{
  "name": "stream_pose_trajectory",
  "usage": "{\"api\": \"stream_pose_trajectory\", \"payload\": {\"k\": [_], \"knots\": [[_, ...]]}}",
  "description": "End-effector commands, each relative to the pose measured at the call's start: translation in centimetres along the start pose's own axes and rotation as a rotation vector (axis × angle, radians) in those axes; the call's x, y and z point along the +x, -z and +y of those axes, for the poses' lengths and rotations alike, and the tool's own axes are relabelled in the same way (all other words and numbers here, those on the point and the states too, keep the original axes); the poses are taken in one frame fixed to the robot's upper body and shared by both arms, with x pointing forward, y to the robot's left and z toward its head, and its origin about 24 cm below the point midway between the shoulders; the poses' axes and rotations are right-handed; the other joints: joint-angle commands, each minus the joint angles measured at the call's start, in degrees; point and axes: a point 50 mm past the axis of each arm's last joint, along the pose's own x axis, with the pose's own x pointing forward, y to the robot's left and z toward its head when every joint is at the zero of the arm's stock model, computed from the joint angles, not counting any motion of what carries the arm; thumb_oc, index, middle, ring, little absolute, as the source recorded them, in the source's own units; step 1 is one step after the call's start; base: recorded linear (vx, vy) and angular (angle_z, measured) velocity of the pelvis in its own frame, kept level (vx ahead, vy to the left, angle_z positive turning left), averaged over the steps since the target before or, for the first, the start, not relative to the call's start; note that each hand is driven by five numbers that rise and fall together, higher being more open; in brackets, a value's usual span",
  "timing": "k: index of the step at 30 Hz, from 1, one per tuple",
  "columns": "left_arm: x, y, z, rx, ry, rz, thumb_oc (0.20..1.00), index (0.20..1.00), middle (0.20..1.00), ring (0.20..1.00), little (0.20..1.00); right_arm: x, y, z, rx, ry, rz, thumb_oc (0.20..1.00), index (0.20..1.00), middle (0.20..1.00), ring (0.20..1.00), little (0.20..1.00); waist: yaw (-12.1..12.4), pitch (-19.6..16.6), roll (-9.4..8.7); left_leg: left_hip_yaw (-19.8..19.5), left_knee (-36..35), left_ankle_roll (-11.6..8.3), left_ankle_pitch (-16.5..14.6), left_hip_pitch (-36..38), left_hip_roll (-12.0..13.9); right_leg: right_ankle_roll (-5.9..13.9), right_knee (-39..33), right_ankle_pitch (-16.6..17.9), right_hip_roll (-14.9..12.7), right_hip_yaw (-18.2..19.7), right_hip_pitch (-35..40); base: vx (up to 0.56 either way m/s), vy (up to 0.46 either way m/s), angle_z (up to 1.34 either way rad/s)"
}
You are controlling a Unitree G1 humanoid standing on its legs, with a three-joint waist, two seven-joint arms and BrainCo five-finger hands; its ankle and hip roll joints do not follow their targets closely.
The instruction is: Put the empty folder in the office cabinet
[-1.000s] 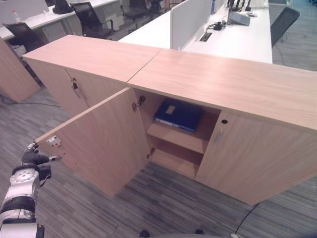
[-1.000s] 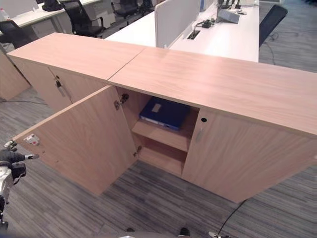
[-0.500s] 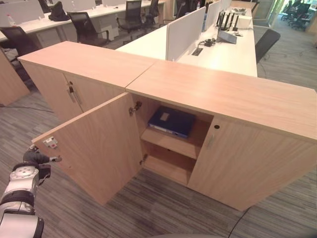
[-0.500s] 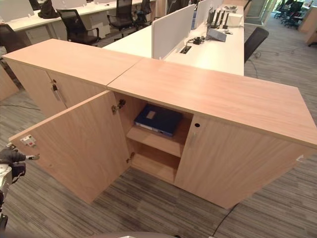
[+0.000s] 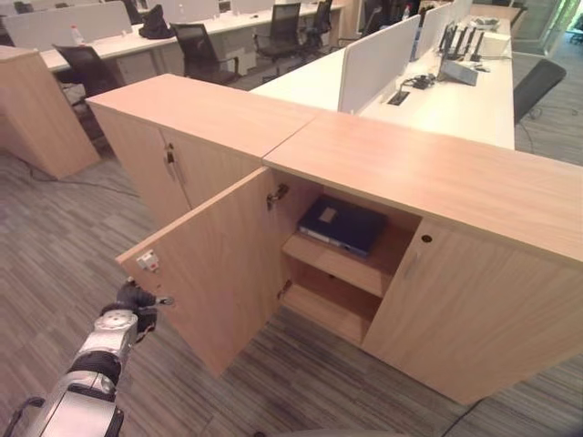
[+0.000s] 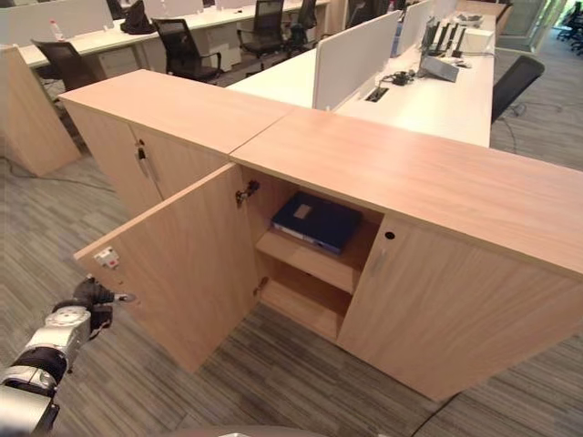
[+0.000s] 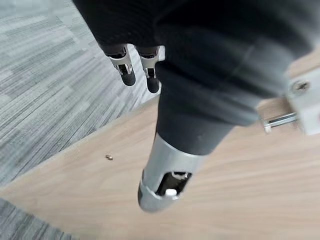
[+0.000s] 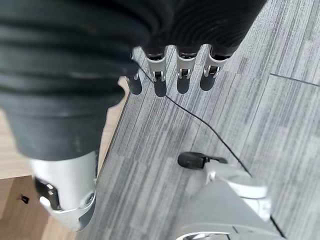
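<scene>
You are seeing the blue folder (image 5: 343, 225) lying flat on the cabinet's upper shelf (image 5: 339, 262). The left hand (image 5: 135, 299) is hovering, fingers relaxed, by the open door (image 5: 219, 264), probably to swing it shut; the right hand (image 8: 165, 80) is hanging open, holding nothing.

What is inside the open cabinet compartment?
A dark blue folder lies flat on the upper shelf of the cabinet. The lower shelf looks bare where visible, but the open door and the closed right door hide parts of the interior.
</scene>
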Motion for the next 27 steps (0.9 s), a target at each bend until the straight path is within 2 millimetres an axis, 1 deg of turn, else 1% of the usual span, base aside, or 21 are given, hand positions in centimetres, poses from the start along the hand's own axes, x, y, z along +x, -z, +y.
{"api": "stream_pose_trajectory", "payload": {"k": [1,2,5,6,7,8,9,11,13,16,17,22,26,27], "knots": [[-3.4,-13.4,-12.6,0.004,0.485,-0.585,1.000,1.000,1.000,1.000,1.000,0.2,-4.3,1.4,-0.016,-0.022,-0.122,1.000,1.000,1.000,1.000,1.000,-6.32,1.86,1.03,-0.36,0.73,1.30,-5.14,1.88,-0.59,2.98,0.44,-5.58,1.41,-0.15,3.29,0.00,-0.009,0.26],[-3.4,-13.4,-12.6,0.004,0.485,-0.584,1.000,1.000,1.000,1.000,1.000,0.2,-4.3,1.4,-0.017,-0.022,-0.121,1.000,1.000,1.000,1.000,1.000,-6.32,1.83,1.03,-0.35,0.73,1.30,-5.15,1.90,-0.59,2.98,0.44,-5.58,1.41,-0.15,3.30,0.00,-0.009,0.15],[-5.8,-13.0,-14.4,-0.025,0.614,-0.653,1.000,1.000,1.000,1.000,1.000,0.2,-4.6,2.0,-0.013,-0.033,-0.131,1.000,1.000,1.000,1.000,1.000,-5.96,2.42,0.94,-0.54,0.73,1.37,-5.23,1.79,-0.52,2.86,0.44,-5.70,1.41,-0.27,3.24,0.00,-0.009,0.11],[-5.9,-13.0,-14.4,-0.025,0.614,-0.652,1.000,1.000,1.000,1.000,1.000,0.2,-4.5,2.0,-0.013,-0.033,-0.130,1.000,1.000,1.000,1.000,1.000,-5.97,2.40,0.93,-0.53,0.73,1.37,-5.24,1.81,-0.52,2.86,0.44,-5.71,1.42,-0.26,3.26,0.00,-0.010,0.04],[-7.4,-12.5,-15.2,-0.055,0.693,-0.680,1.000,1.000,1.000,1.000,1.000,0.2,-4.5,2.2,-0.020,-0.040,-0.128,1.000,1.000,1.000,1.000,1.000,-5.73,2.78,0.86,-0.62,0.73,1.42,-5.26,1.76,-0.48,2.79,0.44,-5.76,1.43,-0.25,3.23,0.00,0.000,0.00],[-7.4,-12.5,-15.2,-0.055,0.693,-0.679,1.000,1.000,1.000,1.000,1.000,0.2,-4.5,2.3,-0.020,-0.040,-0.127,1.000,1.000,1.000,1.000,1.000,-5.74,2.74,0.84,-0.62,0.73,1.42,-5.26,1.76,-0.48,2.79,0.44,-5.76,1.43,-0.24,3.24,0.00,0.000,0.00],[-8.8,-11.5,-15.8,-0.076,0.776,-0.686,1.000,1.000,1.000,1.000,1.000,0.2,-4.2,2.6,-0.037,-0.055,-0.118,1.000,1.000,1.000,1.000,1.000,-5.39,3.16,0.78,-0.72,0.73,1.47,-5.30,1.70,-0.56,2.69,0.44,-5.78,1.47,-0.18,3.21,0.00,0.000,0.00],[-10.0,-10.8,-16.2,-0.035,0.841,-0.701,1.000,1.000,1.000,1.000,1.000,0.2,-3.6,2.6,-0.077,-0.056,-0.098,1.000,1.000,1.000,1.000,1.000,-5.20,3.37,0.64,-0.86,0.73,1.53,-5.36,1.59,-0.57,2.66,0.44,-5.84,1.51,-0.13,3.16,-0.01,-0.010,-0.15],[-10.4,-10.0,-16.2,-0.018,0.859,-0.686,1.000,1.000,1.000,1.000,1.000,0.3,-2.9,2.6,-0.158,-0.057,-0.066,1.000,1.000,1.000,1.000,1.000,-5.03,3.63,0.52,-1.02,0.73,1.56,-5.34,1.47,-0.56,2.63,0.44,-5.83,1.53,-0.10,3.11,-0.01,-0.016,-0.10],[-10.8,-8.6,-16.0,-0.048,0.885,-0.647,1.000,1.000,1.000,1.000,1.000,0.3,-1.6,2.4,-0.343,-0.062,-0.015,1.000,1.000,1.000,1.000,1.000,-4.57,3.95,0.17,-1.23,0.73,1.56,-5.23,1.28,-0.52,2.49,0.44,-5.82,1.63,-0.18,3.14,-0.01,-0.026,-0.15],[-10.9,-8.4,-16.0,-0.046,0.890,-0.642,1.000,1.000,1.000,1.000,1.000,0.3,-1.3,2.3,-0.375,-0.062,-0.006,1.000,1.000,1.000,1.000,1.000,-4.54,4.00,0.07,-1.31,0.73,1.57,-5.22,1.21,-0.52,2.46,0.44,-5.81,1.66,-0.19,3.10,-0.01,-0.028,-0.17],[-11.5,-8.2,-15.8,-0.045,0.917,-0.650,1.000,1.000,1.000,1.000,1.000,0.2,-0.1,2.5,-0.419,-0.068,0.020,1.000,1.000,1.000,1.000,1.000,-4.59,4.13,-0.27,-1.37,0.73,1.63,-5.18,1.05,-0.46,2.28,0.44,-5.86,1.84,0.12,2.95,0.00,-0.023,-0.21],[-11.7,-8.3,-15.9,-0.057,0.924,-0.655,1.000,1.000,1.000,1.000,1.000,0.2,-0.3,2.9,-0.423,-0.080,0.007,1.000,1.000,1.000,1.000,1.000,-4.77,4.33,-0.40,-1.31,0.73,1.64,-5.21,1.01,-0.43,2.19,0.44,-5.95,2.06,0.32,2.69,0.00,-0.010,-0.05],[-11.6,-8.0,-16.0,-0.078,0.932,-0.635,1.000,1.000,1.000,1.000,1.000,0.2,-0.3,2.9,-0.424,-0.081,0.005,1.000,1.000,1.000,1.000,1.000,-4.87,4.37,-0.42,-1.25,0.73,1.64,-5.19,0.99,-0.40,2.14,0.44,-5.98,2.11,0.45,2.63,0.00,0.000,0.00]]}}
